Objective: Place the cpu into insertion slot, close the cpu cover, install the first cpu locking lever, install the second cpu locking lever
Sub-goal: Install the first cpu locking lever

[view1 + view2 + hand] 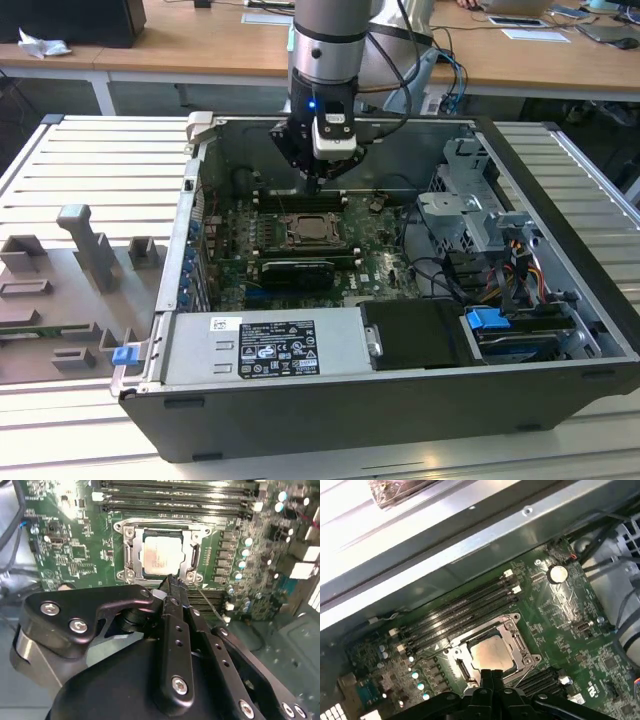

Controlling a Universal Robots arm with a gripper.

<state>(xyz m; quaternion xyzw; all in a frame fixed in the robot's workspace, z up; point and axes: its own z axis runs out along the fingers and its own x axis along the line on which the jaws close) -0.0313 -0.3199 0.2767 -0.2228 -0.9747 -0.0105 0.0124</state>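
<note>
With the pincer [169,581] pressed together well above the cpu cover [131,555] (the cpu [161,555] sits beneath), a downward slip could gouge the green board [75,555].

cpu [159,555]: pale silvery-beige | cpu cover [131,555]: silver | motherboard [70,555]: green | memory slots [175,502]: black | gripper [171,584]: black

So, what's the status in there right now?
Tool shut, tip in the air above cpu cover. Cpu seated, cover down over it. Nothing blocking.
</note>
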